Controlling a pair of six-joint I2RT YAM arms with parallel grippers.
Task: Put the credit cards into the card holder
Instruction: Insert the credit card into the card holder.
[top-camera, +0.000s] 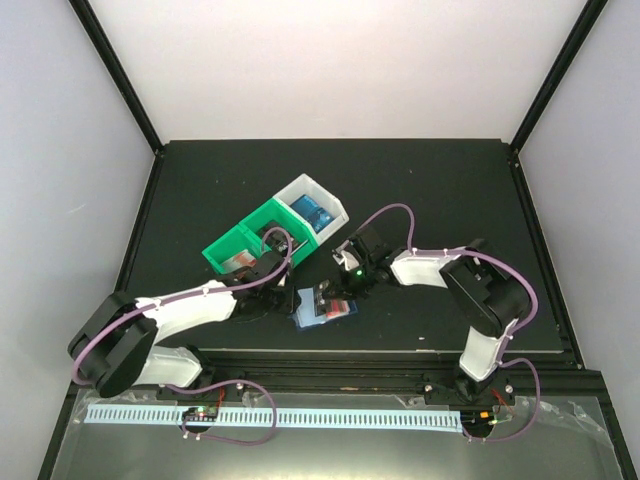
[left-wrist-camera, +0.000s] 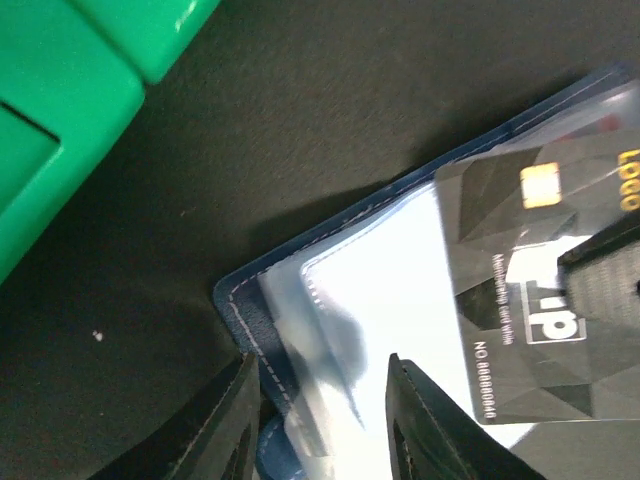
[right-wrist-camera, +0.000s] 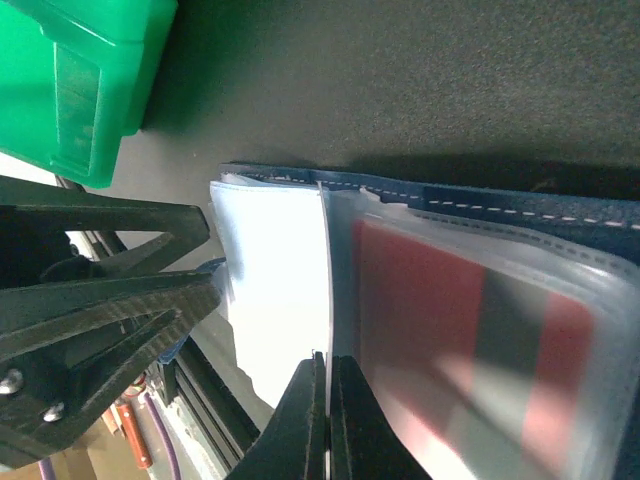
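One black card (left-wrist-camera: 497, 232) on card holder (left-wrist-camera: 243, 303)

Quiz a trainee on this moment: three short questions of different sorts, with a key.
1. True or false: the card holder lies folded shut on the table.
2. What is the right gripper pinching? A, a loose card. B, a clear sleeve of the holder. C, the rim of a bin.
3. Fill in the blank: the blue cards lie in the ___ bin.

Key
1. False: it lies open, with its sleeves showing.
2. B
3. White: they lie in the white bin.
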